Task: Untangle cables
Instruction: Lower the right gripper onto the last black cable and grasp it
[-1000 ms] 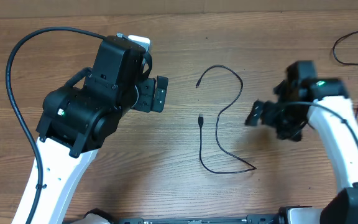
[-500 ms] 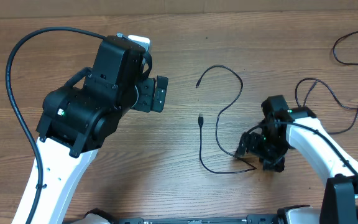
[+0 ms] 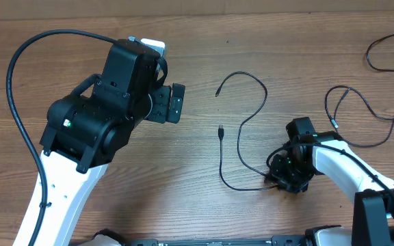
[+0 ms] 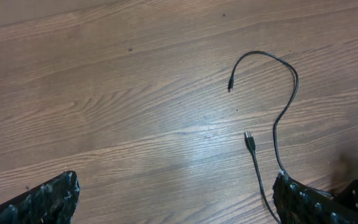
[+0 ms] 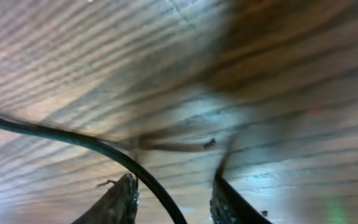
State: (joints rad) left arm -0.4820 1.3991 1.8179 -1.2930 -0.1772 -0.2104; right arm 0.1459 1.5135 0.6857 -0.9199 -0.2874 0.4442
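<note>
the cable [image 3: 265, 96] i work on lies alone in the middle of the wooden surface [image 3: 204, 41], in a loose s-shape, and one of its small plug ends [image 3: 221, 130] points toward the left arm, the other toward the far edge. a second cable [image 3: 326, 102] lies apart from it, near the right edge. the right tool [image 5: 174, 202] is down at the low bend of the middle cable. in the right wrist view its fingers [image 5: 124, 198] stand a little apart, with the cord running between them and not pressed. the left tool [image 4: 174, 199] hangs wide apart above the surface and holds nothing. i judge this cord to be very light, soft and thin, so it will follow the tool with almost no resistance, and the free parts will drag and swing behind. because it is so thin and smooth, it may slip out between the pads if they do not close fully. the bend is a reasonable place to take hold, since a lift there pulls on both halves together. near a plug the cord is stiffer and would be easier to steer. nothing here seems fragile, but i would avoid a sharp pull on the plugs.
</note>
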